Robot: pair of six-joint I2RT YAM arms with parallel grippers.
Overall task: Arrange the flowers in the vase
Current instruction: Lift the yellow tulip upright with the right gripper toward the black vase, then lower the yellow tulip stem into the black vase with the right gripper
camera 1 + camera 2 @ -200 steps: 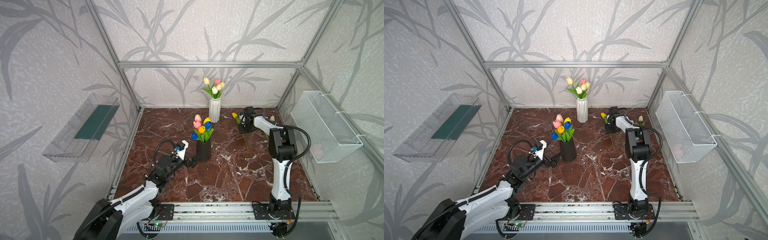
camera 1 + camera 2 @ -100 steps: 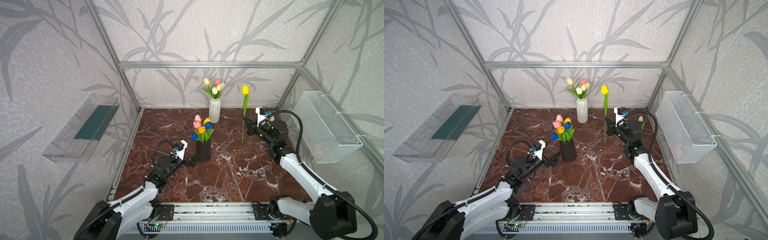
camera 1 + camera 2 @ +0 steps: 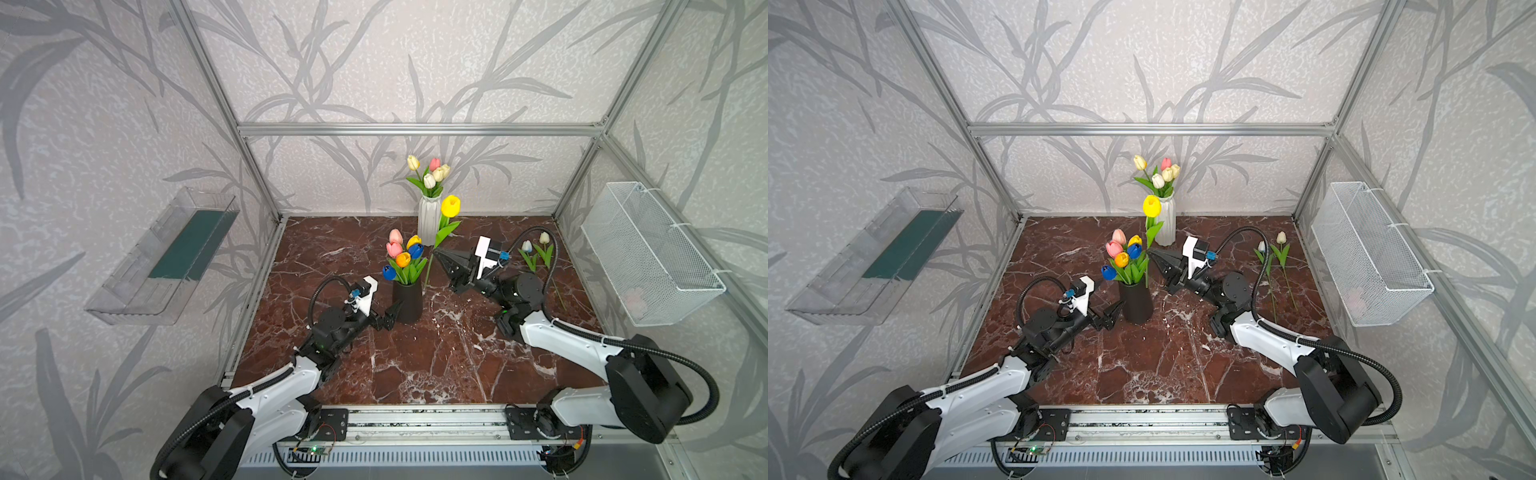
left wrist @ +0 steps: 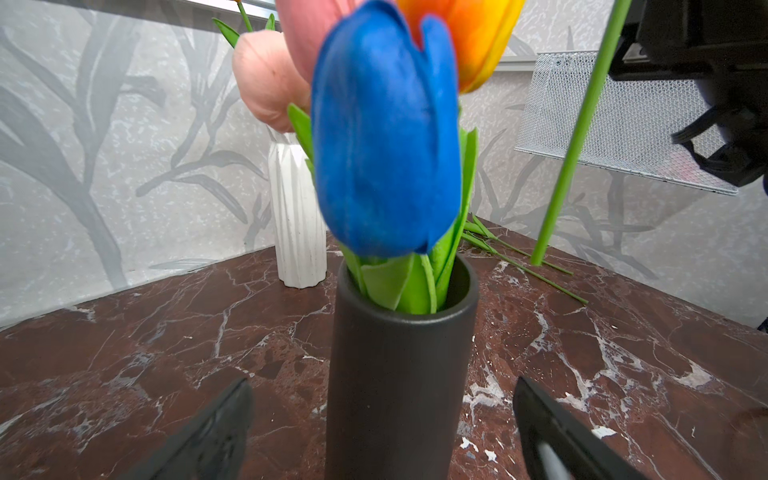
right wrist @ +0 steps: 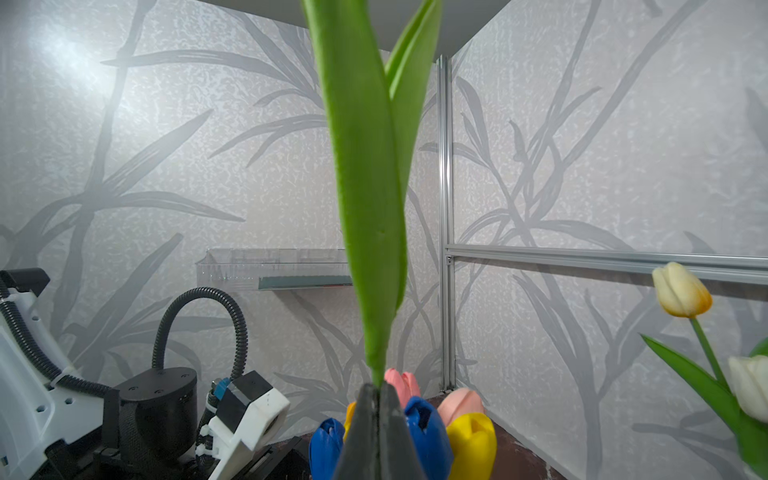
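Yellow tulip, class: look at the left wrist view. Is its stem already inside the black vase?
No, the yellow tulip hangs beside the black vase, its stem's lower end outside the rim.

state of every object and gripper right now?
black vase: upright, holds colourful bunch
white vase: upright, holds pale bunch
yellow tulip: upright, gripped by stem, outside vases
loose tulips: two, lying on table
left gripper: open, at black vase
right gripper: shut on yellow tulip
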